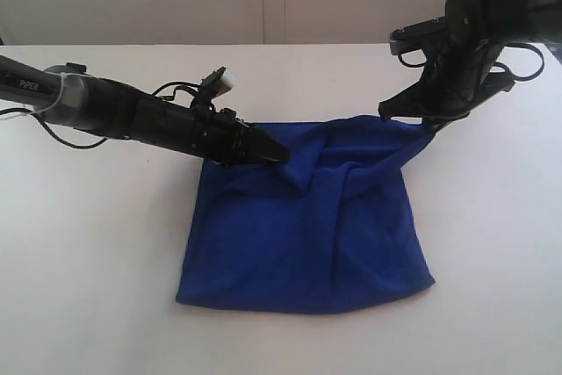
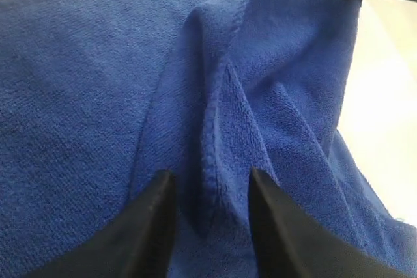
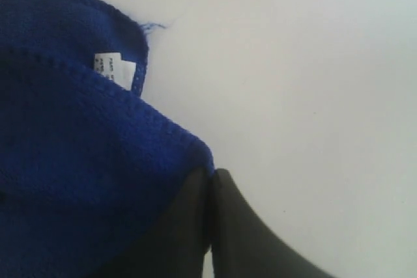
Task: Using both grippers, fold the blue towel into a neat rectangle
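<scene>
The blue towel (image 1: 307, 226) lies doubled over on the white table, its far right corner pulled up off the surface. My right gripper (image 1: 393, 112) is shut on that raised corner; in the right wrist view its jaws (image 3: 212, 177) meet on the towel's hem (image 3: 98, 161). The white label (image 3: 116, 69) shows on the layer beneath. My left gripper (image 1: 281, 154) hovers low over the towel's far edge. It is open, and its fingers (image 2: 153, 206) straddle a pointed fold of the towel (image 2: 215, 161) without pinching it.
The white table (image 1: 97, 243) runs wide on every side of the towel. A pale wall stands behind its far edge. Loose black cables hang from both wrists.
</scene>
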Robot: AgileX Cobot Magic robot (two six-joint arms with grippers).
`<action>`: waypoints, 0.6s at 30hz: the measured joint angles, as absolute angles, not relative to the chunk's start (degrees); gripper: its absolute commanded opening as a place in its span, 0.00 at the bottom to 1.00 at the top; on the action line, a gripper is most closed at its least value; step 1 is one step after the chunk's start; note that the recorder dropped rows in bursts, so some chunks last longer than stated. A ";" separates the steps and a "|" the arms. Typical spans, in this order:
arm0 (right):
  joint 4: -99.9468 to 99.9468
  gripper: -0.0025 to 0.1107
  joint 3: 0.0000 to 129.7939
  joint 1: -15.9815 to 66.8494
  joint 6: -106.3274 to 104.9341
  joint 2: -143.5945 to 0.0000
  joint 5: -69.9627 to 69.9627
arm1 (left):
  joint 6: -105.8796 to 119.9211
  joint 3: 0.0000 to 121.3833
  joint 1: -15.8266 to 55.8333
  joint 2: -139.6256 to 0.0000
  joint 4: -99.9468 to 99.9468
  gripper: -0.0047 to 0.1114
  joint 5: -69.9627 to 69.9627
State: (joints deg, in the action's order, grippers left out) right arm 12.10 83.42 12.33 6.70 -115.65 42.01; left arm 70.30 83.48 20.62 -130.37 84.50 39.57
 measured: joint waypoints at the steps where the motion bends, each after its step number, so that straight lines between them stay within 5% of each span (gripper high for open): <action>1: 12.10 0.02 83.42 12.33 6.70 -115.65 42.01 | 70.30 83.48 20.62 -130.37 84.45 0.41 39.44; 18: 12.10 0.02 83.42 12.33 6.70 -115.65 42.01 | 71.68 83.97 20.62 -132.39 86.27 0.41 45.36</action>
State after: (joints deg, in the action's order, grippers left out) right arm 12.10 83.42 12.33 6.70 -115.65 42.01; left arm 71.68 83.97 20.62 -132.39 86.27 45.36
